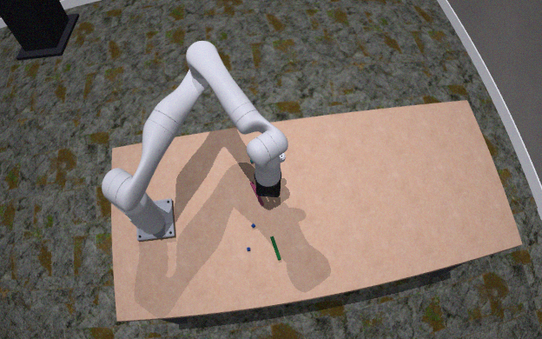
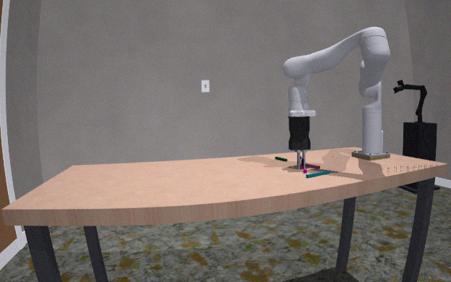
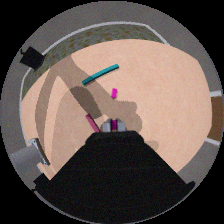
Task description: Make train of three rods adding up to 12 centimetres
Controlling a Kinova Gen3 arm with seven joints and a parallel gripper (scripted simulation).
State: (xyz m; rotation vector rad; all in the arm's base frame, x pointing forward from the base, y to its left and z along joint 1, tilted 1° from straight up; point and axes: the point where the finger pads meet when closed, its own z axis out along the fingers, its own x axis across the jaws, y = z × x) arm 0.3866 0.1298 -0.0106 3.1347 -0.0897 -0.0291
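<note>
My gripper points straight down at the table, and its fingertips touch the top. It is shut on a short magenta rod that shows between the fingers in the wrist view. A second short magenta rod lies just beyond it, also in the exterior view. A long pink rod lies right beside the fingers, partly under the wrist. A turquoise rod lies farther out. A green rod and two blue cubes lie nearer the front edge.
The arm's base plate stands at the table's left side. A black stand with a camera arm is on the floor beyond the table. The arm's shadow covers only some of the rods.
</note>
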